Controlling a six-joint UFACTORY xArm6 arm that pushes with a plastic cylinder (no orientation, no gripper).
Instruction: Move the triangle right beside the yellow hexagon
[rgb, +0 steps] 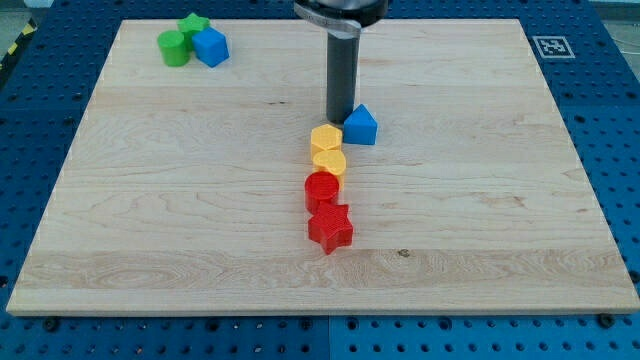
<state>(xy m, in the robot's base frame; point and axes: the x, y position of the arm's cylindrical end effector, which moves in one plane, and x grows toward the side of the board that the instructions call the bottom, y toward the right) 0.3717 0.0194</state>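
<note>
A blue triangle block (361, 125) sits near the board's middle, just to the right of and slightly above a yellow hexagon block (326, 140). The two look close to touching. My tip (340, 117) is at the lower end of the dark rod, right at the triangle's left side and just above the yellow hexagon. Below the hexagon a yellow heart block (329, 162), a red round block (322, 189) and a red star block (330, 228) form a column running down the view.
At the view's top left stand a green round block (173, 47), a green star block (193, 25) and a blue block (211, 46), bunched together. The wooden board (500, 200) lies on a blue perforated table.
</note>
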